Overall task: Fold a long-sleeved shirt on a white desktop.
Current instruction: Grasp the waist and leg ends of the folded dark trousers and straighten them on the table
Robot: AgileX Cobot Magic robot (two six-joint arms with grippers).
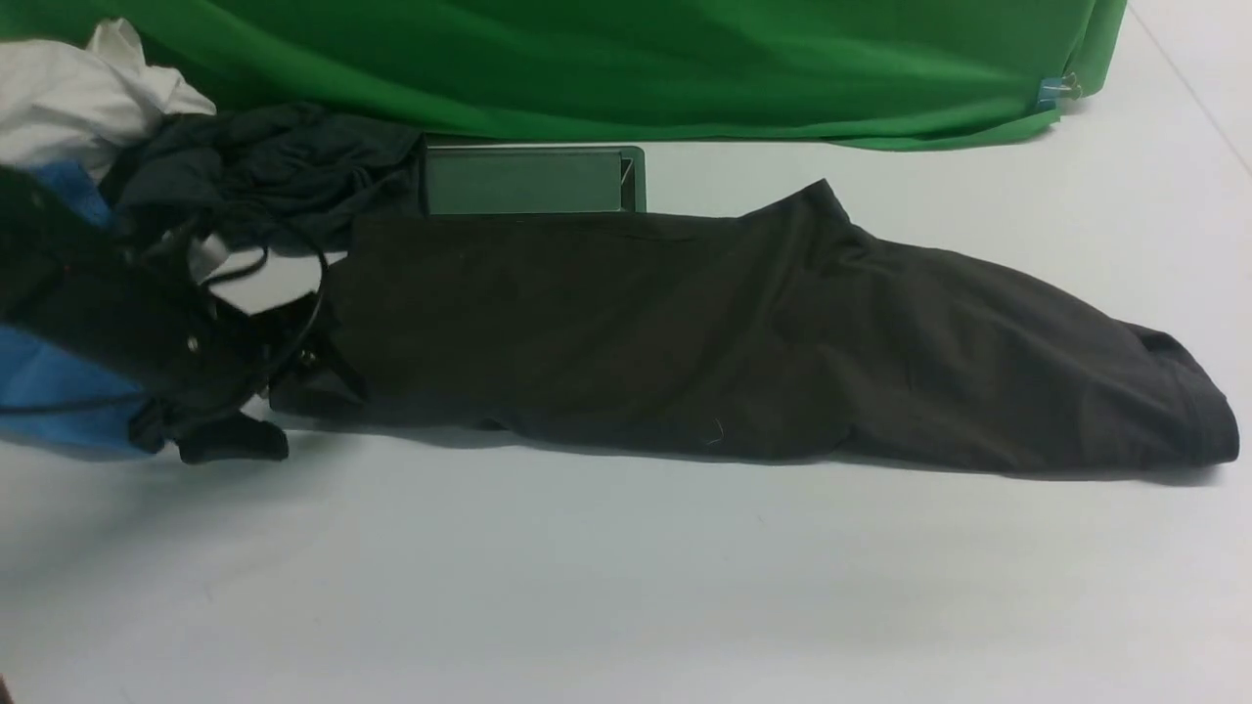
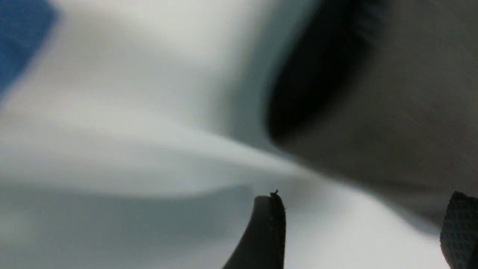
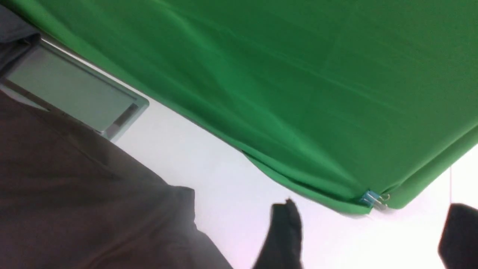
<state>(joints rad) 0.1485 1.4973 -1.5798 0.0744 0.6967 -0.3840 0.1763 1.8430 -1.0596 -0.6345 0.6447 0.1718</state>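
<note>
Long-sleeved shirt (image 1: 636,332): a long band on the white desktop (image 1: 626,587), long axis left–right, narrower end pointing right | left gripper (image 2: 362,239): jaws apart, empty, shirt's edge just beside one finger | right gripper (image 3: 369,243): jaws apart, empty, shown only in its wrist view | front view alone shows the shirt's whole length.

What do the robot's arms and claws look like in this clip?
The left arm is black, with thin black cables looping off it and small silver screws. The left claw has black fingers, one with a cross-hatched pad. The right claw has black fingers too, blurred.
</note>
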